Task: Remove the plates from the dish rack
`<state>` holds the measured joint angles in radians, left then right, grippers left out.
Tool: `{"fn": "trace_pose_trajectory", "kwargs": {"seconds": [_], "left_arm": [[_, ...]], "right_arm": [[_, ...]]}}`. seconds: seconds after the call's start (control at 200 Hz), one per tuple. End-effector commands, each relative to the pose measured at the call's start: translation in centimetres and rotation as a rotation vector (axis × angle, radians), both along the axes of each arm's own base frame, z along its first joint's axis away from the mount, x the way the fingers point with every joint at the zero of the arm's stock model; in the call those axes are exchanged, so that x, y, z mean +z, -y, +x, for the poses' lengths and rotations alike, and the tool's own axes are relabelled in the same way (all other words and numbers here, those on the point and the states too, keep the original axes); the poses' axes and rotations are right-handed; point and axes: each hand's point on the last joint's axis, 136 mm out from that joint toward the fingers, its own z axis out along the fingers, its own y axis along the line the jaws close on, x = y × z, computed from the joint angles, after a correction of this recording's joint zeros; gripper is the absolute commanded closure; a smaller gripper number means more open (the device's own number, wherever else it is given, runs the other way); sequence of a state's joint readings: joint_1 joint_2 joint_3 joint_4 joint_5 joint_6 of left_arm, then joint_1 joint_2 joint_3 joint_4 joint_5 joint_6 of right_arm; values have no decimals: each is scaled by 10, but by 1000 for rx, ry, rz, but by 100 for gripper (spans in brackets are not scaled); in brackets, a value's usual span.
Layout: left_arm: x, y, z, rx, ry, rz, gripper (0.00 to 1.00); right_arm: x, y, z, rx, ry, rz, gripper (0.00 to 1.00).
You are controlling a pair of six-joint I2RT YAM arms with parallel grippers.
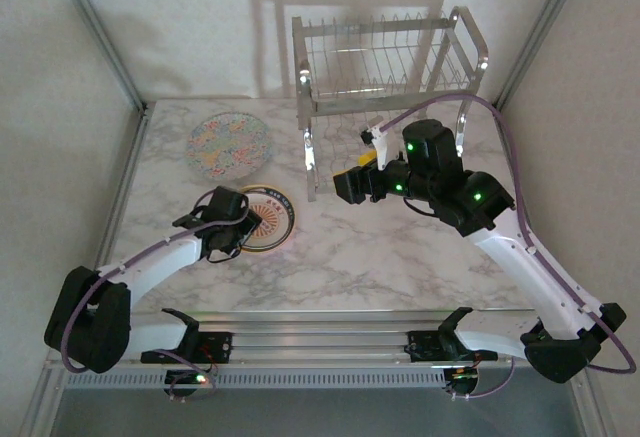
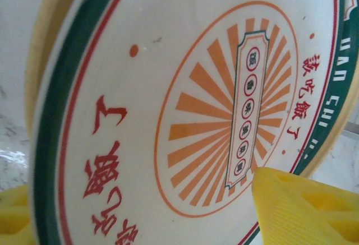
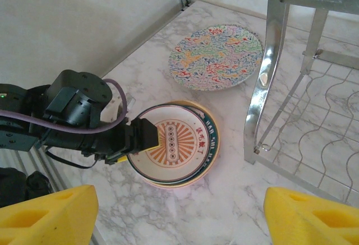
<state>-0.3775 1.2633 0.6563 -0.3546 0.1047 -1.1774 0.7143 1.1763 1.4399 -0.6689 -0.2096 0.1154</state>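
Observation:
The white plate with the orange sunburst (image 3: pixel 180 139) tops a stack on the marble table, over a green-rimmed plate (image 3: pixel 213 144) and a yellow rim (image 2: pixel 45 49). My left gripper (image 1: pixel 243 223) is open and straddles the near-left rim of that top plate, with one yellow finger (image 2: pixel 303 206) over its face and the other low behind the rim. The floral plate (image 1: pixel 228 144) lies flat farther back. The chrome dish rack (image 1: pixel 385 52) stands at the back right with bare wire shelves. In front of the rack's left leg (image 3: pixel 268 82), above the table, hovers my right gripper (image 1: pixel 348 185), open with nothing in it.
Frame posts and white walls close in the table (image 1: pixel 400 257) on the left, right and back. Bare marble lies between the plate stack and the rack, and in front of the rack towards the arm bases.

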Motion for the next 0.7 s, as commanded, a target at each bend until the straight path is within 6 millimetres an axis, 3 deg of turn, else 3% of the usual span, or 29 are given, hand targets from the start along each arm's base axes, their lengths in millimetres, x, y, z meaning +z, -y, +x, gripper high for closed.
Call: {"fn": "trace_pose_trajectory", "kwargs": {"seconds": [0.0,0.696], "left_arm": [[7,-10,1,19,-14,57,32],[9,-14,-4,52,-4,49,32]], "right_arm": [[18,-5,0,14,48,33,22],[18,-9,3,18,47,35,22]]}}
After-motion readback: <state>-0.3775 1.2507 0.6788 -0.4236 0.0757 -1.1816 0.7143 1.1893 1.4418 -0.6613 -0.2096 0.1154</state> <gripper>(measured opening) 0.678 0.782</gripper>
